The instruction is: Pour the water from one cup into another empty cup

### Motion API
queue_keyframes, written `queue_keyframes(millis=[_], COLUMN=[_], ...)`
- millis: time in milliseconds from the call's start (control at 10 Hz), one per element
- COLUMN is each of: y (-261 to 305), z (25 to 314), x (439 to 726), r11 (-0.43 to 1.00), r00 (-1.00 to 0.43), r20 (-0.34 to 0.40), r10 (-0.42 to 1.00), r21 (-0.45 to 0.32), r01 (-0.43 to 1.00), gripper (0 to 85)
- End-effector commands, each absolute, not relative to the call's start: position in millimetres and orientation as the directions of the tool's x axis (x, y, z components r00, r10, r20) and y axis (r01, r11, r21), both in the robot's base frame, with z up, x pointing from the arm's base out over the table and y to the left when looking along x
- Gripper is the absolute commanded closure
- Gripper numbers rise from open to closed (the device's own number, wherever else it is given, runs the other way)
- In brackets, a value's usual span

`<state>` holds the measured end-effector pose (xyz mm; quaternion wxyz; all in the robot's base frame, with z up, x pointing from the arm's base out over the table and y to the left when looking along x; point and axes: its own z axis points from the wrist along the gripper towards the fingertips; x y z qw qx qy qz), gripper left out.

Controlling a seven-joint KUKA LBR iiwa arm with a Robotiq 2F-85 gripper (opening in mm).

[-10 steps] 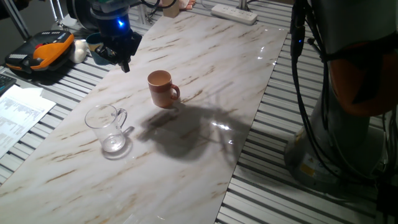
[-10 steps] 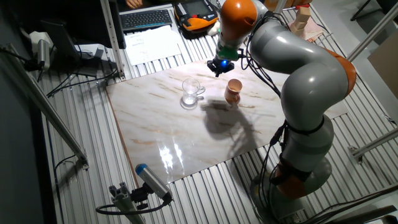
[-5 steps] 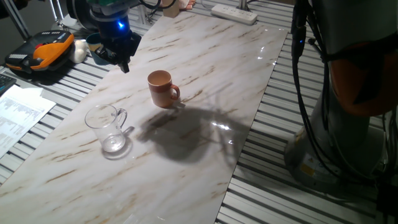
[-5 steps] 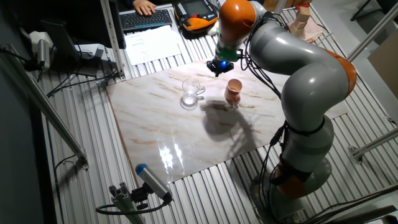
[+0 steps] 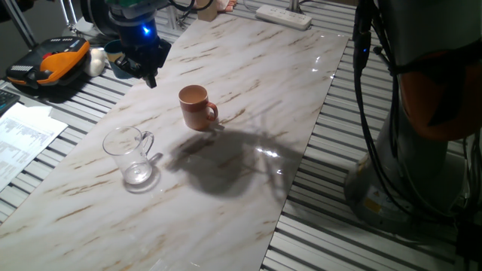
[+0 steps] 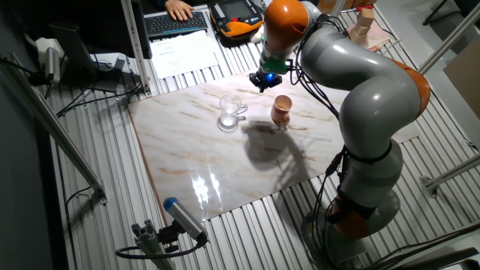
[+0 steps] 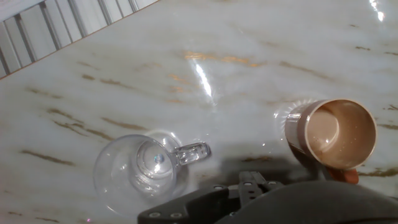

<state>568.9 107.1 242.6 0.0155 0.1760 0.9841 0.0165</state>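
Here, glass mug upright (water indiscernible), terracotta mug empty

Dim room light falls from overhead onto the glossy white marble-patterned tabletop, leaving small bright glare patches on it in all three views and a broad, soft dark shadow of the arm beside the small terracotta ceramic mug. Both fixed views are fairly sharp but muted, with dark, murky corners, and a blue indicator light glows on the black two-finger gripper. The hand view is softer and slightly washed out: the transparent glass mug shows faint highlights, and the gripper body along the bottom edge is a dark blur.
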Motion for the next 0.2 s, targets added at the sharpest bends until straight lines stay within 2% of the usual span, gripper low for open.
queue_keyframes(millis=[0, 100], y=[106.9, 106.9], z=[242.7, 242.9], x=[569.0, 568.9], r11=[0.939, 0.941], r00=[-0.939, -0.941], r20=[-0.026, -0.025], r10=[0.342, 0.338], r21=[0.036, 0.034], r01=[0.341, 0.337], gripper=[85.0, 85.0])
